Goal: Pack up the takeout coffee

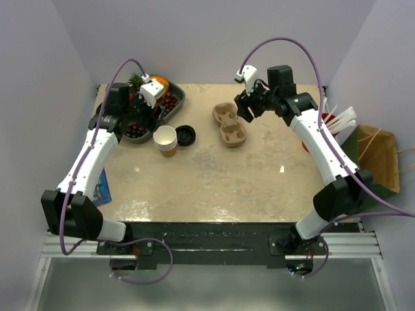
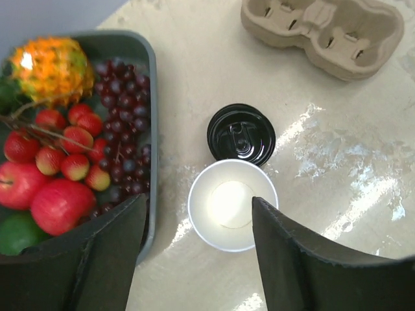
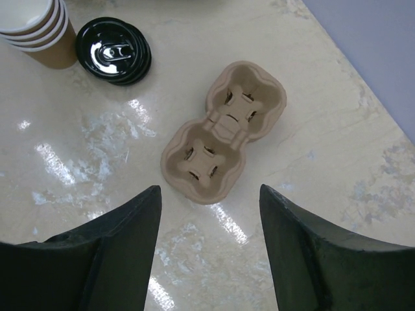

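Hovering with jaws parted, left gripper [image 2: 198, 201] — paper cups [image 2: 232, 204] below, between them.

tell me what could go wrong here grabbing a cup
The cups are nested in a stack, so the open left gripper above them may lift several together. The stacked lids sit close beside the cups and could get knocked or scattered. The fruit tray is near the cups; the gripper might clip its rim.
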